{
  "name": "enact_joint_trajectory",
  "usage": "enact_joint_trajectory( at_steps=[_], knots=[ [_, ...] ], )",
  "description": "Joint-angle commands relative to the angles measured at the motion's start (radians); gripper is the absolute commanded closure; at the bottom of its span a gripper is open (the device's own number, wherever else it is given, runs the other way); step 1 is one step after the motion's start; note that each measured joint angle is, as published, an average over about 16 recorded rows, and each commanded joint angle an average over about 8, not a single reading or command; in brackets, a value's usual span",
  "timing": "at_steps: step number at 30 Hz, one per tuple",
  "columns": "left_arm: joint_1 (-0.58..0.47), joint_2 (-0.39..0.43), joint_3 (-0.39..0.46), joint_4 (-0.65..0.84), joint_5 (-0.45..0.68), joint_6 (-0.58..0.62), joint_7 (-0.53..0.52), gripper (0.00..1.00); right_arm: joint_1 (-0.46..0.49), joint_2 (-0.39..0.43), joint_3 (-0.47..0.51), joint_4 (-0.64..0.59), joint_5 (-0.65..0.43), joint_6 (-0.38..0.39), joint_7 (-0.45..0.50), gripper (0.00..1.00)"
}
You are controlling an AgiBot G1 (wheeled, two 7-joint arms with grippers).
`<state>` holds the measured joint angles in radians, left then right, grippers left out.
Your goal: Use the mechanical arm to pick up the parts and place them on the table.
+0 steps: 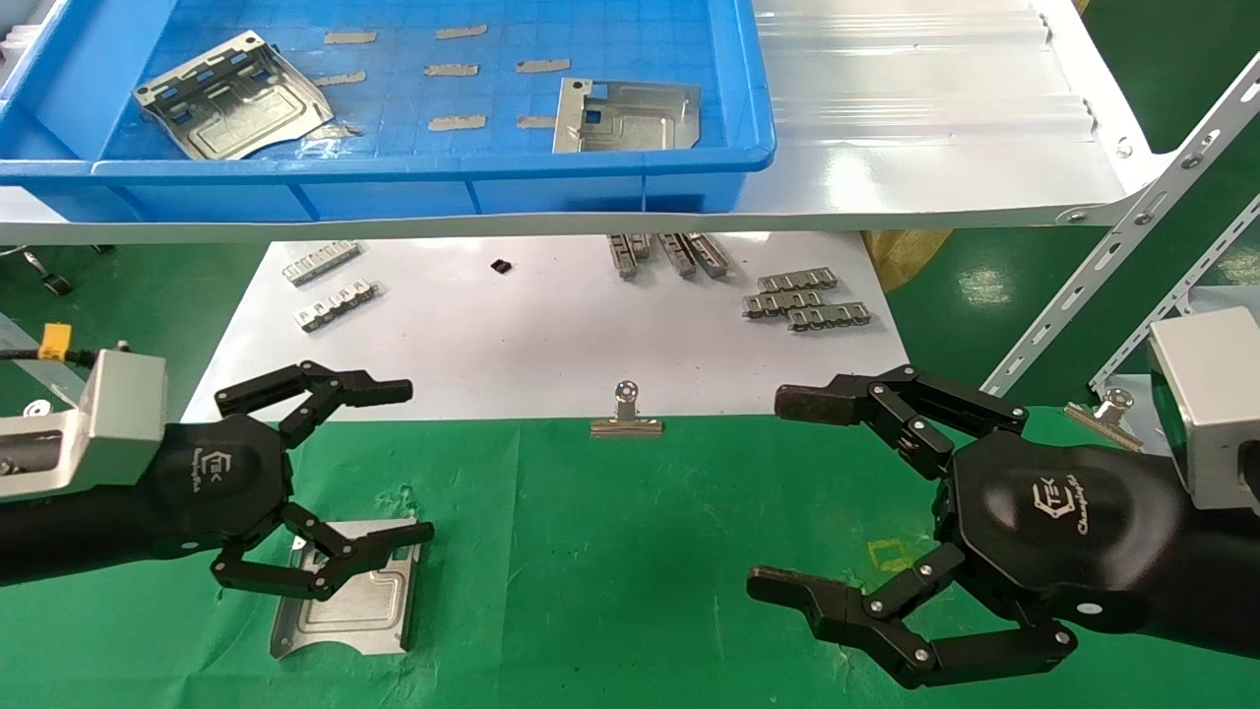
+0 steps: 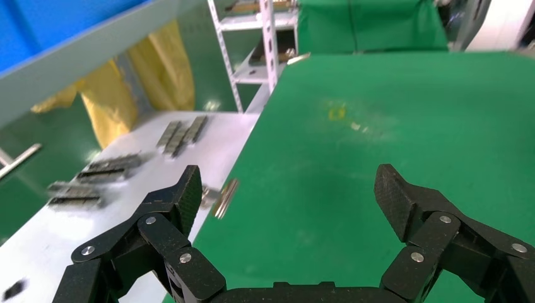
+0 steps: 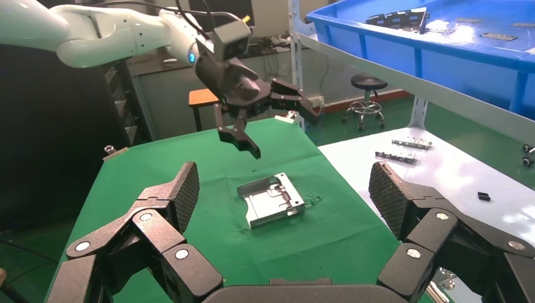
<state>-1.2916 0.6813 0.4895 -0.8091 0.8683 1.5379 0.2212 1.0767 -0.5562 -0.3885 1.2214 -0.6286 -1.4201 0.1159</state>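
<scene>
One silver ribbed part (image 1: 354,606) lies flat on the green table (image 1: 610,551) at the left front; it also shows in the right wrist view (image 3: 272,201). My left gripper (image 1: 418,463) is open and empty and hovers well above this part, clear of it, as the right wrist view (image 3: 282,132) shows. Its own wrist view (image 2: 291,196) shows green cloth and a binder clip between the fingers. My right gripper (image 1: 770,492) is open and empty over the cloth at the right, also seen in its wrist view (image 3: 285,189). Two more parts (image 1: 236,94) (image 1: 630,116) lie in the blue bin (image 1: 394,167).
The bin stands on a glossy white shelf (image 1: 935,128) above a white sheet (image 1: 551,335) carrying small notched strips (image 1: 807,300). A binder clip (image 1: 626,414) sits at the sheet's front edge, another clip (image 1: 1107,409) at the right. Slotted shelf struts (image 1: 1102,286) rise at the right.
</scene>
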Motion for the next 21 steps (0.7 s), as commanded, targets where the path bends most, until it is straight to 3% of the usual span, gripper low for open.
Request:
enact_joint_trajectory(
  at_steps=[1, 21],
  knots=[
    [0.017, -0.006, -0.017, -0.038, -0.011, -0.003, -0.033, 0.00, 0.000, 0.000, 0.000, 0.000, 0.000, 0.000, 0.000, 0.00],
    [0.189, -0.061, -0.183, -0.414, -0.120, -0.037, -0.357, 0.00, 0.000, 0.000, 0.000, 0.000, 0.000, 0.000, 0.000, 0.00]
  ],
)
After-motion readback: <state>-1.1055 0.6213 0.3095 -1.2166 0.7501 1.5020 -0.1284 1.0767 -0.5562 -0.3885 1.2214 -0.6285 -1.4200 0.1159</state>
